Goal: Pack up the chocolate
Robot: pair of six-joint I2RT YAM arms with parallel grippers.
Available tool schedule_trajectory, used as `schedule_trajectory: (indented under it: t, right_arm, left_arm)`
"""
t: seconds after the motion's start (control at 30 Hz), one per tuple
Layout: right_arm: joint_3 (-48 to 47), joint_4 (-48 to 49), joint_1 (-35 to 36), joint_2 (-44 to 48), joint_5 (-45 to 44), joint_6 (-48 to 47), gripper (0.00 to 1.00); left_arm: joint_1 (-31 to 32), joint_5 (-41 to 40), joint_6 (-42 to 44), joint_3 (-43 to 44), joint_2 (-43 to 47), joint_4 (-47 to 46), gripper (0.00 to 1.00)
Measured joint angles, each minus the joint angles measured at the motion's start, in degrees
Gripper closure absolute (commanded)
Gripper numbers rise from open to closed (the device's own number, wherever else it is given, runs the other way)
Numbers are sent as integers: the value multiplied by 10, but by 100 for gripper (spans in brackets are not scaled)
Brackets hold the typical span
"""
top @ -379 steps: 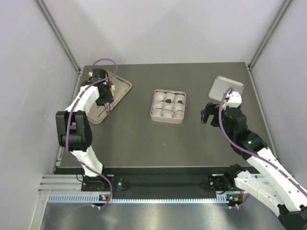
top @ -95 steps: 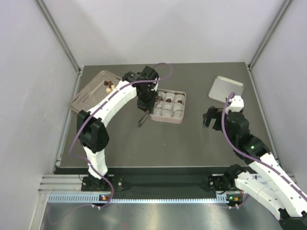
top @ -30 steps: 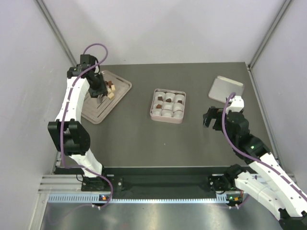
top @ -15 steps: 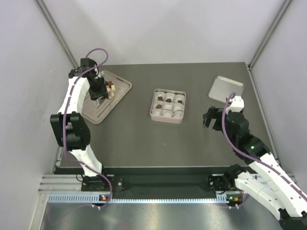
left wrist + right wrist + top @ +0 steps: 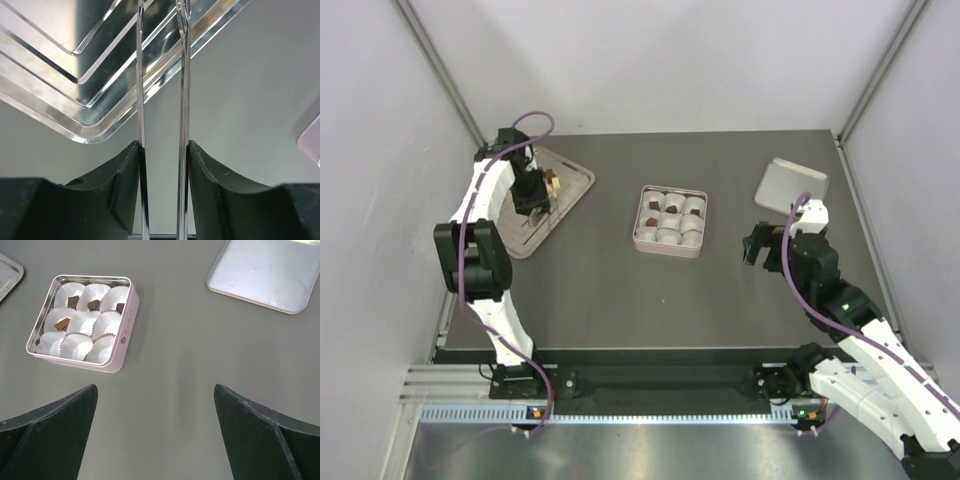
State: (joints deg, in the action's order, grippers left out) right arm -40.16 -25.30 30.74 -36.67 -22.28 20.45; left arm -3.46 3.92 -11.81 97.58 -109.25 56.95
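On the tray (image 5: 515, 236), chocolate (image 5: 552, 182) is lying beside the left gripper (image 5: 529, 205), whose grip I cannot tell; right gripper (image 5: 154, 390) is gaping. Pieces are looking light, fragile: pinch flat sides gently.

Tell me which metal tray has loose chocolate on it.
The ridged tray at far left: chocolate pieces sit on it. The smooth tray at far right is bare.
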Motion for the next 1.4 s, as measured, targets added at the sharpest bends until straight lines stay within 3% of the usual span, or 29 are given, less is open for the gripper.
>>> schedule_trajectory:
  t: [0.63, 0.93, 1.4]
  right_arm:
    - [0, 4, 0, -6, -6, -10, 0]
    - [0, 4, 0, -13, -7, -10, 0]
    - [0, 4, 0, -12, -3, -8, 0]
  left_arm:
    - [0, -8, 10, 22, -47, -1, 55]
    - [0, -3, 10, 26, -57, 0, 65]
    - [21, 15, 3, 67, -15, 45, 68]
